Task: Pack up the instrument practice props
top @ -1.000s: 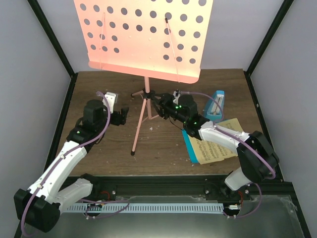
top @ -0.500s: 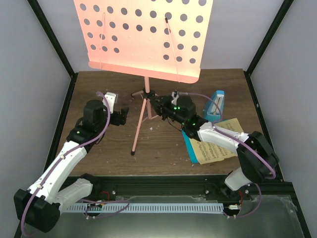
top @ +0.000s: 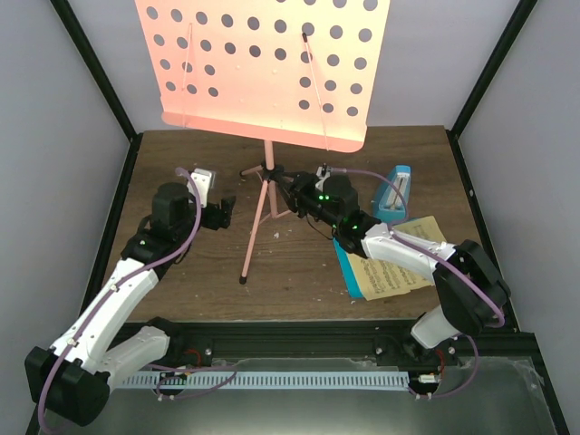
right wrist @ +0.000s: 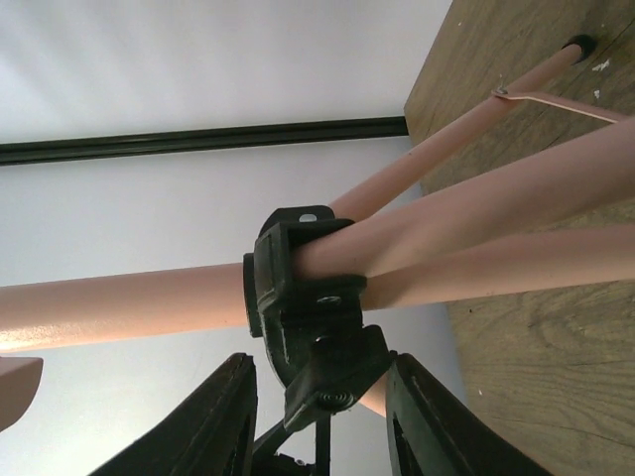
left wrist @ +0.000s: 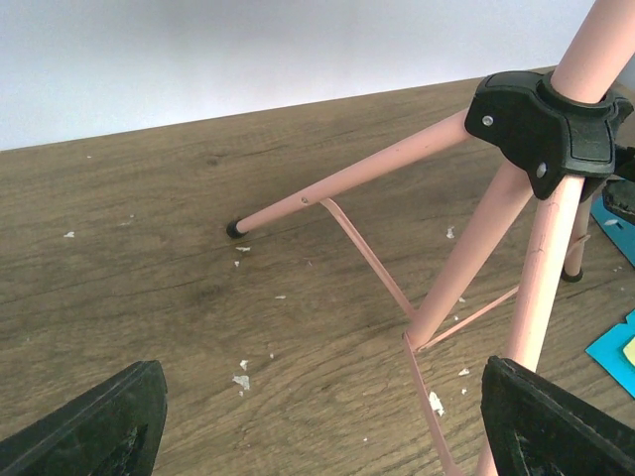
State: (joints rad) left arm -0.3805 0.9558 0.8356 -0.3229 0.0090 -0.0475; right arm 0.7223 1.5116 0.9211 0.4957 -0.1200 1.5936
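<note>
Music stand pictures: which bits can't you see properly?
- Music stand desk: top view, upper part cut off by the picture's edge.
- Music sheets: top view, partly under the right arm; notes too small to read.
- Metronome: top view, too small to see its pendulum.
- Stand's near leg: left wrist view, foot cut off at the bottom edge.

The left arm [top: 127, 281] is reaching forward with its elbow bent, and the left gripper [top: 227, 207] is pointing to the right, its jaws standing wide apart. The right arm [top: 408, 254] is stretching forward and to the left. The right gripper [top: 292, 188] is keeping its jaws only partly apart.
</note>
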